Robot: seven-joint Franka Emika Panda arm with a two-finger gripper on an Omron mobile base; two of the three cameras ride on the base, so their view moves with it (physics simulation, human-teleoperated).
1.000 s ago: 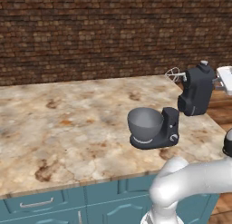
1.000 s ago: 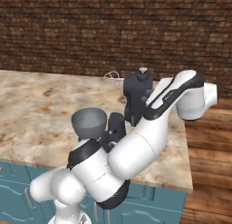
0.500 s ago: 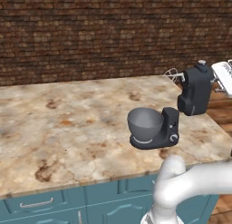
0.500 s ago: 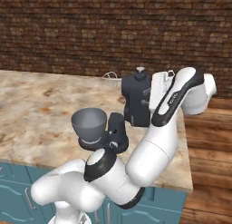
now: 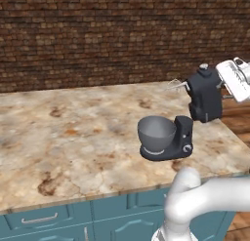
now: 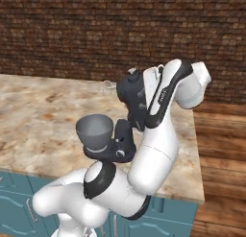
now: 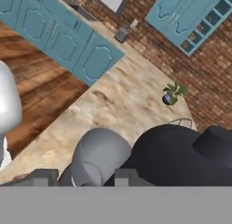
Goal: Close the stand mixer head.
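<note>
The stand mixer head [image 5: 205, 96] is a blocky charcoal block, tilted up and back over the base column [image 5: 183, 135]. Its wire whisk [image 5: 177, 84] points left, above the grey bowl [image 5: 156, 132]. A small silver knob [image 5: 203, 67] sits on top. My gripper [image 5: 223, 83] is right against the head's back right side, its white hand just behind. In the hand view the fingertips [image 7: 41, 177] stand apart, open, with the dark head [image 7: 181, 159] and the bowl [image 7: 99, 157] close beneath. The arm hides part of the head [image 6: 133, 99] in the right base view.
The mixer stands near the right end of a marbled counter [image 5: 73, 132] with a brick wall behind. The counter's right edge and a wooden floor [image 5: 237, 120] lie just beyond. A small potted plant [image 7: 172, 95] stands farther along the counter. Teal cabinets [image 5: 58, 218] run below.
My hand has come in from the right, up against the back of the mixer head. The head has shifted slightly left and still stands tilted up.
</note>
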